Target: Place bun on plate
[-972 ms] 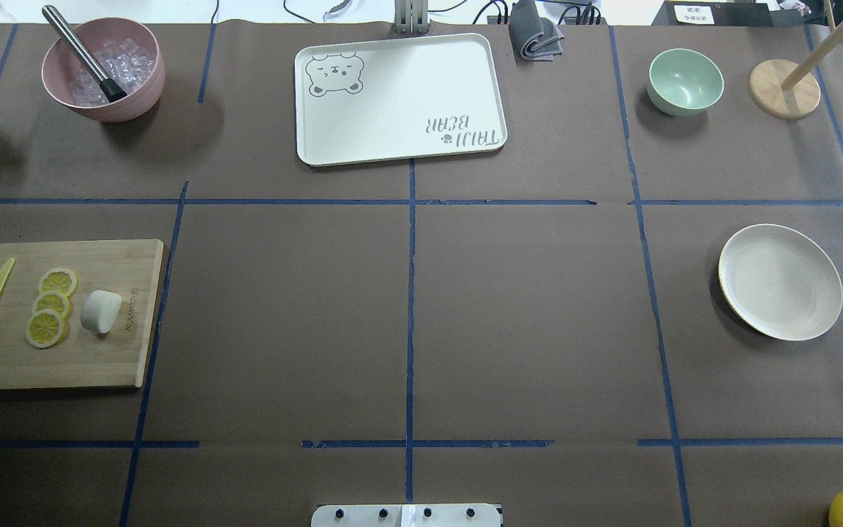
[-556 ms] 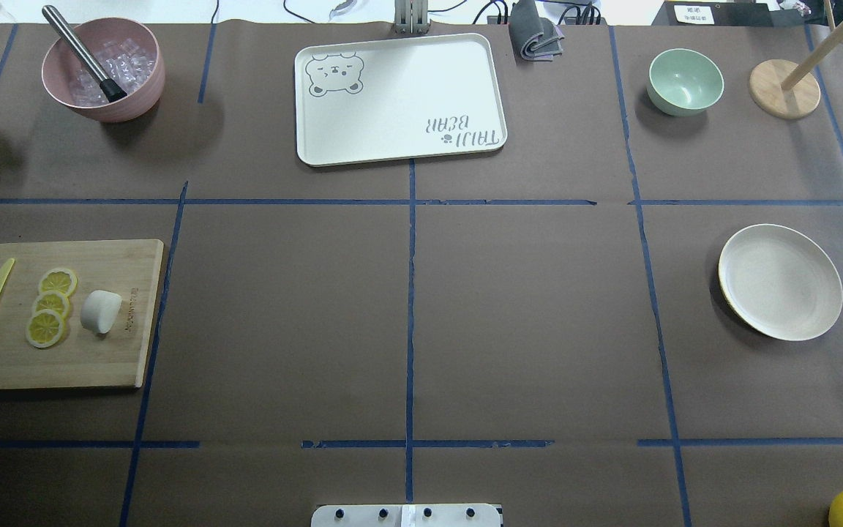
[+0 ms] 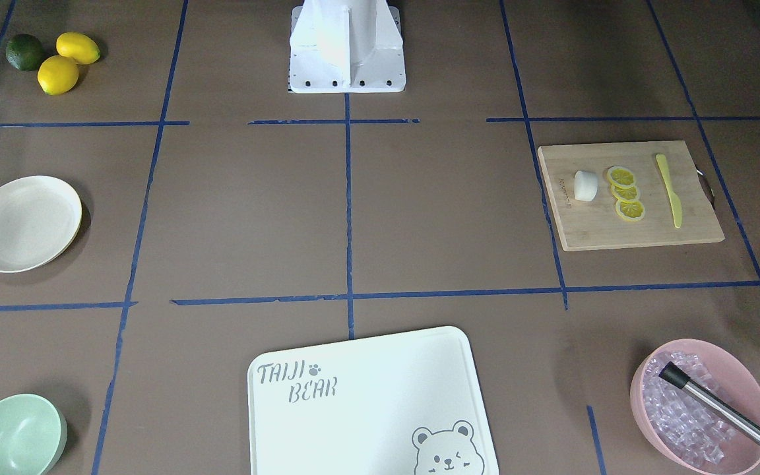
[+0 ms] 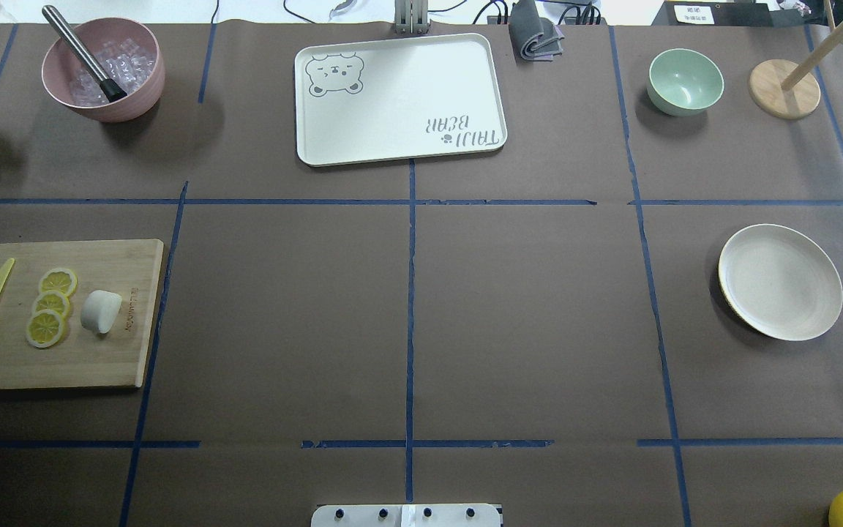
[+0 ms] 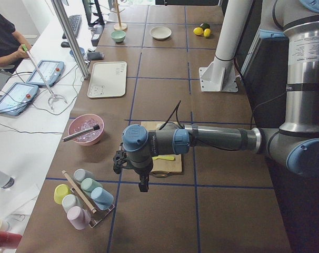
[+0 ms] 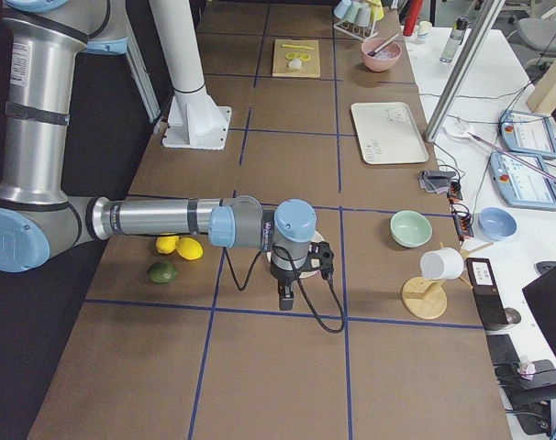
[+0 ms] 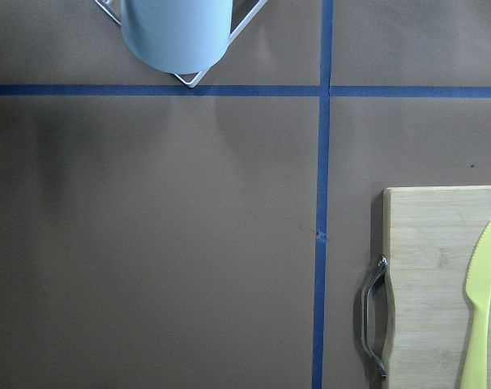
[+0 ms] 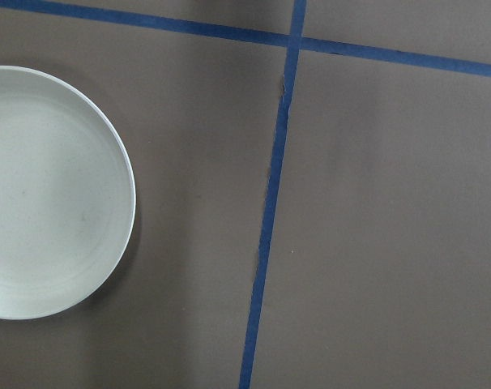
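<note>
Bun (image 4: 101, 311) lies on cutting board (image 4: 92, 359), just beside lemon slices (image 4: 50, 304); plate (image 4: 780, 282) well apart across bench (image 4: 524, 315). Left gripper (image 5: 143, 188) should descend square over the bun, clear of the slices. Fingers wide open on it and right gripper (image 6: 284, 301).

The small, matte white bun (image 4: 101, 312) lies on its side on the wooden cutting board (image 4: 63, 362). The round cream plate (image 4: 780, 282) sits flat, well apart from that board.

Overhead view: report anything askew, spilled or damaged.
Nothing spilled or tipped. The bun lies on the cutting board beside the lemon slices; the plate is bare. Only the centre blue tape looks ragged.
</note>
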